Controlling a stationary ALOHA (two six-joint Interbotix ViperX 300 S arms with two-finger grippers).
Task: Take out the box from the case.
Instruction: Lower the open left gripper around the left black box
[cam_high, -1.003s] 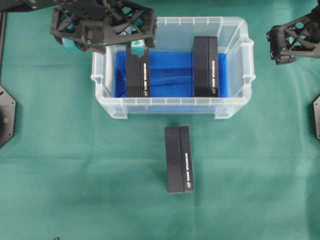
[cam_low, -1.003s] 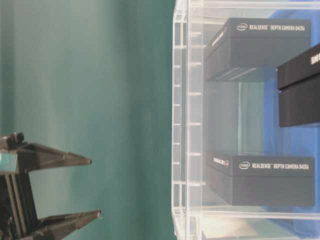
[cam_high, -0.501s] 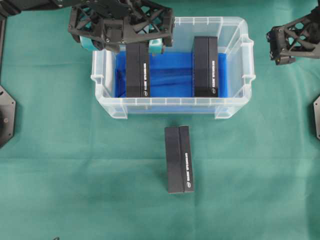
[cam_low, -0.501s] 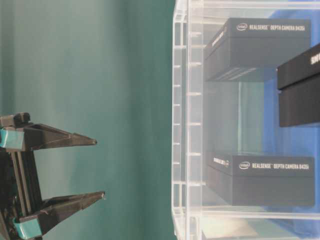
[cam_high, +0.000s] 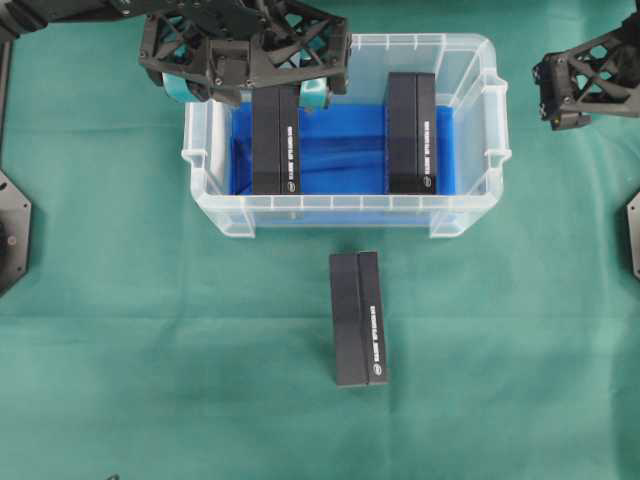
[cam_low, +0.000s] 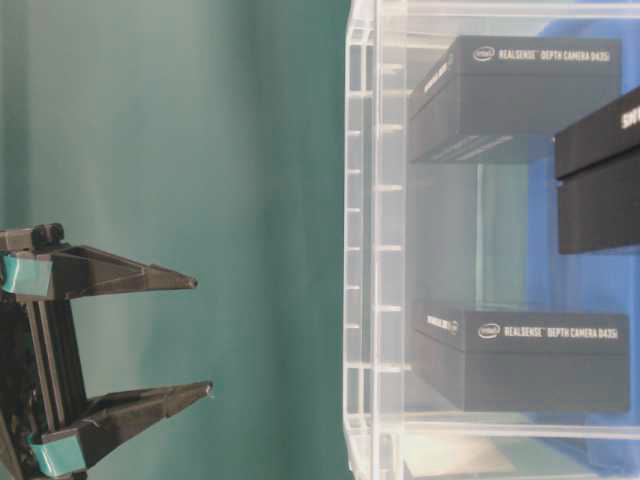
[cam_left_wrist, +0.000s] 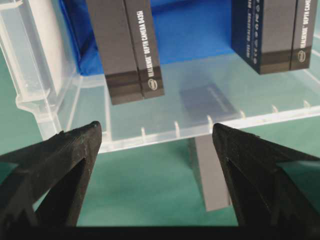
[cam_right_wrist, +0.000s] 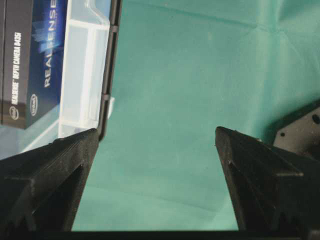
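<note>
Green cloth-covered table (cam_high: 120, 330), slightly wrinkled, matte.

Left gripper (cam_high: 243, 88): black lattice-frame hand with teal tape patches, poised over the far-left corner of the case. Its tapered black fingers (cam_left_wrist: 60, 155) stand wide apart in the wrist view, nothing between them, touching nothing visible. The far end of the left box lies below and between them.

Case (cam_high: 470, 215): large rectangular clear plastic bin, ribbed rim, moulded side handles, blue lining on the floor, slightly creased. Walls translucent; the contents show through them at table level.

Left box (cam_high: 275, 140): long, flat-sided matte black carton with small white lettering along one edge, lying on the blue lining toward the case's left end, its long axis across the case.

Box outside (cam_high: 358, 318): same black carton type, lying on the cloth just in front of the case's near wall, apart from it.

Right box (cam_high: 411, 132): a matching black carton, on the lining toward the case's right end, parallel to the left box, well apart from it.

Right gripper (cam_high: 575, 85): black lattice hand off the case's right side, above the cloth. Fingers (cam_right_wrist: 50, 175) spread wide, empty.
</note>
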